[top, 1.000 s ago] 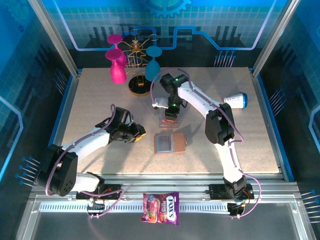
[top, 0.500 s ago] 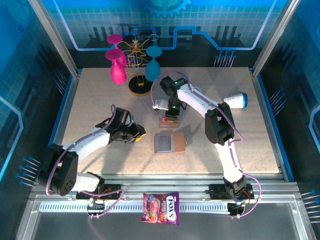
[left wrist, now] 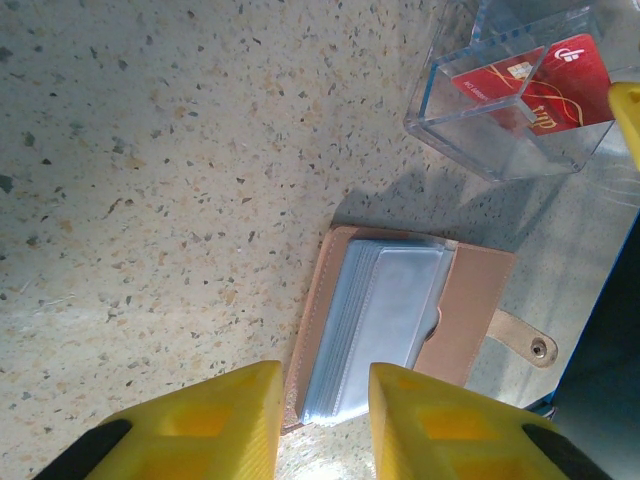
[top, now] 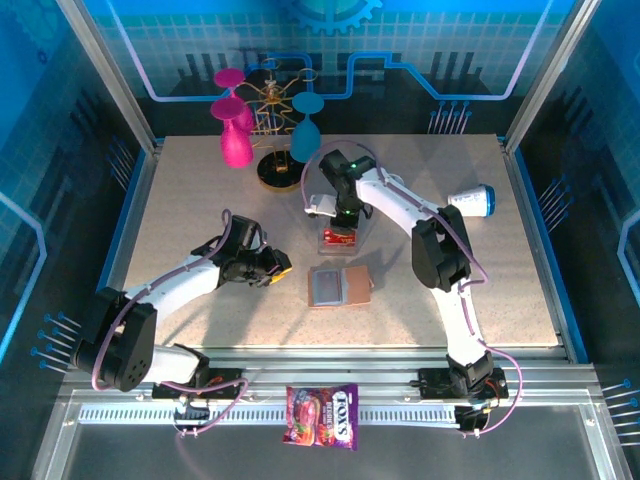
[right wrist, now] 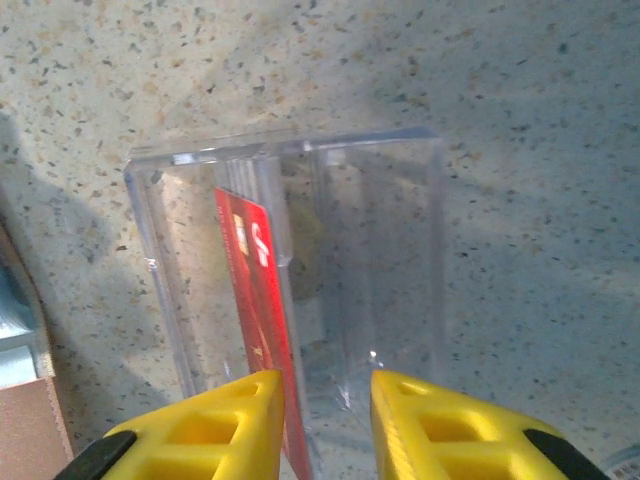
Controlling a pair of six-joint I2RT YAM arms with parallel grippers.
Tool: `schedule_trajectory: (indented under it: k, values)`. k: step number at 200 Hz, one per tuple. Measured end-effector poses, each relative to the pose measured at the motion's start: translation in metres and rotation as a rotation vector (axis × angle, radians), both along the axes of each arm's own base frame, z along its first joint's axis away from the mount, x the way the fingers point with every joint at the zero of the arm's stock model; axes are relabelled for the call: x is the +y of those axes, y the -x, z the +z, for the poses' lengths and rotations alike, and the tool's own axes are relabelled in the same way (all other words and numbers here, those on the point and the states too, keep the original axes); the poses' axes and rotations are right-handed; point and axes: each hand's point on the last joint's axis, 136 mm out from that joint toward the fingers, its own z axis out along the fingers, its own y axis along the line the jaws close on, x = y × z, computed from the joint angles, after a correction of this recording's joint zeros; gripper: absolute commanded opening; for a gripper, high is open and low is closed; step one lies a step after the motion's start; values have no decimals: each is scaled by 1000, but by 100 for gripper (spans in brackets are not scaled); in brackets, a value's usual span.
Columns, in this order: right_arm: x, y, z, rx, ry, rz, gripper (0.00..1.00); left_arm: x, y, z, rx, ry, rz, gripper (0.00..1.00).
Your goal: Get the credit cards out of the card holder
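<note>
- Candy bag [top: 322, 415] lying on the rail at the near edge, between the 2 arm bases.
- Card holder [top: 338, 287] [left wrist: 400, 320] spread open and flat on the bench [top: 180, 200], grey-blue sleeves facing up, tan flap with its snap tab on the right.
- Left gripper [top: 283, 270] [left wrist: 322, 400] just left of the card holder, low over the bench, yellow fingers [left wrist: 190, 420] a little spread with nothing pinched; near edge of the card holder visible through the gap from the wrist.
- Clear box [top: 352, 222] [left wrist: 500, 150] [right wrist: 400, 250] just beyond the card holder, not touching it.
- 1 red credit card [top: 338, 237] [left wrist: 535, 85] [right wrist: 262, 300] standing on edge in 1 of the box's slots.
- Right gripper [top: 340, 225] [right wrist: 325, 400] pointing down over the box, fingers slightly spread, clamping nothing; near end of the credit card passing behind the left finger [right wrist: 200, 430].
- Farther back, 2 pink glasses [top: 235, 145] and 1 blue glass [top: 305, 135] around a gold wire rack [top: 272, 100].
- White-and-blue cylinder [top: 472, 200] lying toward the right edge of the bench.
</note>
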Motion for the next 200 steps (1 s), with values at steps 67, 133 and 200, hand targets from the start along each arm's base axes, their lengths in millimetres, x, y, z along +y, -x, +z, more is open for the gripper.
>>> schedule_trajectory:
  k: [67,133,200]
  values:
    - [2,-6,5,-45,-20,-4,25,0,0,0,0,0,0,30]
    - [2,-5,-1,-42,-19,-4,23,0,0,0,1,2,-1,30]
    - [2,-3,-8,-31,-21,-3,26,0,2,-2,6,1,0,30]
